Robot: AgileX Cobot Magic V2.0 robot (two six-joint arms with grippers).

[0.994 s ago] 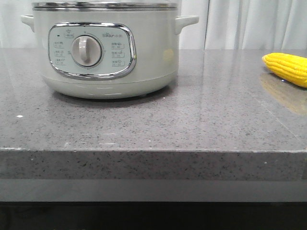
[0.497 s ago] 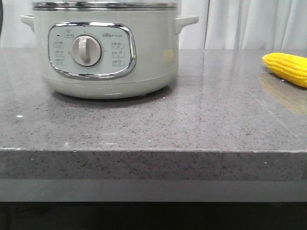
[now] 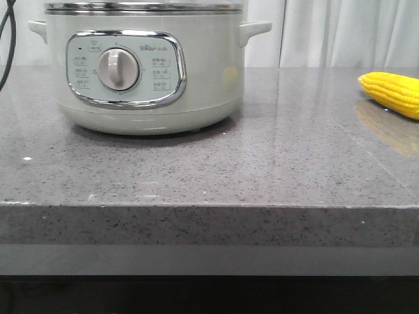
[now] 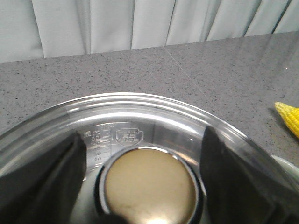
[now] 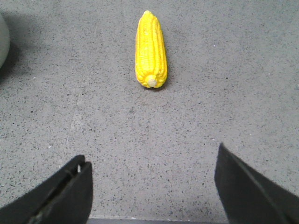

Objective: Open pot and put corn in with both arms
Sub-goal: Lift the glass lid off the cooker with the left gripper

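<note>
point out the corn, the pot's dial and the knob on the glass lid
corn [image 5: 150,49], right wrist view, middle of the cob.
dial [image 3: 118,69], front view, centre of the round knob.
lid knob [image 4: 148,185], left wrist view, its flat top.

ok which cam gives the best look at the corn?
Right wrist view: the whole corn lies unobstructed on the counter, ahead of the open right gripper. Front view cuts it off at the frame's right edge; left wrist view catches only its tip.
</note>
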